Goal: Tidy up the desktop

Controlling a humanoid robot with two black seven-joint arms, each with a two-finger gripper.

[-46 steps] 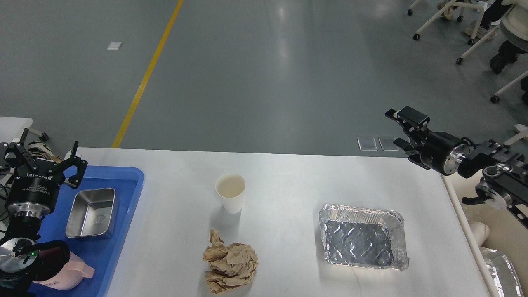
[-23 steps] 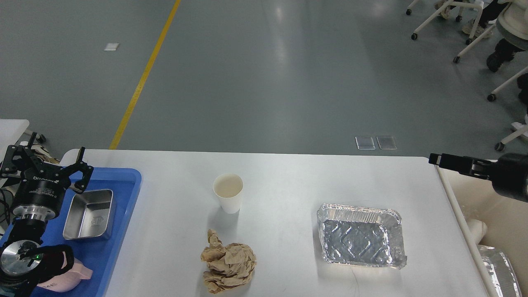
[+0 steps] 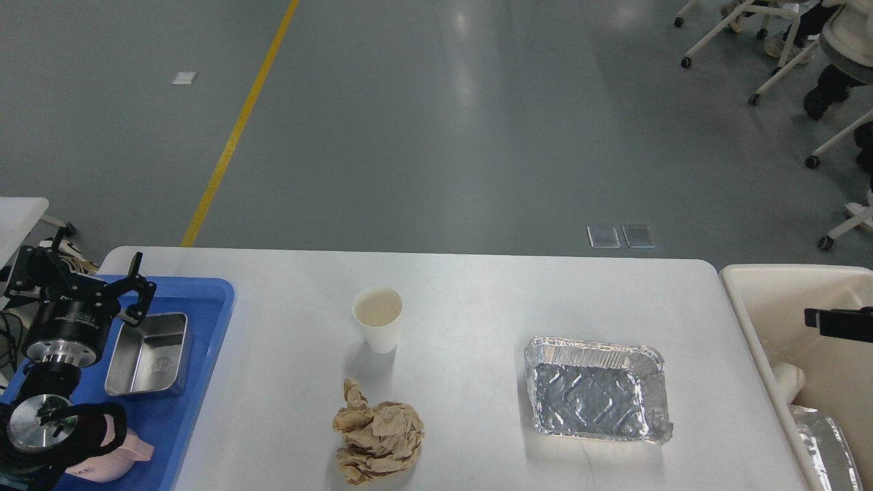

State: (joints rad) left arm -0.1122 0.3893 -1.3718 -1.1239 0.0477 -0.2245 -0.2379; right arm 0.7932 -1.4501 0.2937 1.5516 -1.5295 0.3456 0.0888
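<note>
- Desktop [image 3: 477,286] (white bench top) is filling the lower half of the head view, between a blue tray [image 3: 204,300] at its left end and a cream bin [image 3: 757,286] just off its right end.
- 3 loose items are still sitting on the bench: a paper cup [image 3: 377,327] upright near centre, a crumpled brown paper wad [image 3: 377,435] near the front edge, and a foil tray [image 3: 597,389] right of centre.
- Left gripper [image 3: 78,279] is hovering over the blue tray's far left corner, fingers spread, holding nothing; a steel box [image 3: 146,354] is lying just beside it in the tray.
- Right gripper [image 3: 837,323] is showing only as a dark sliver over the bin at the frame edge; cannot tell whether it is spread or pressed together.
- Judgement: tidying is looking partly done, with 3 items left.
- Risks: thin foil is likely crushing or slipping under a pinch; the cup is tipping easily if nudged; the wad may be springing loose from a shallow grasp.
</note>
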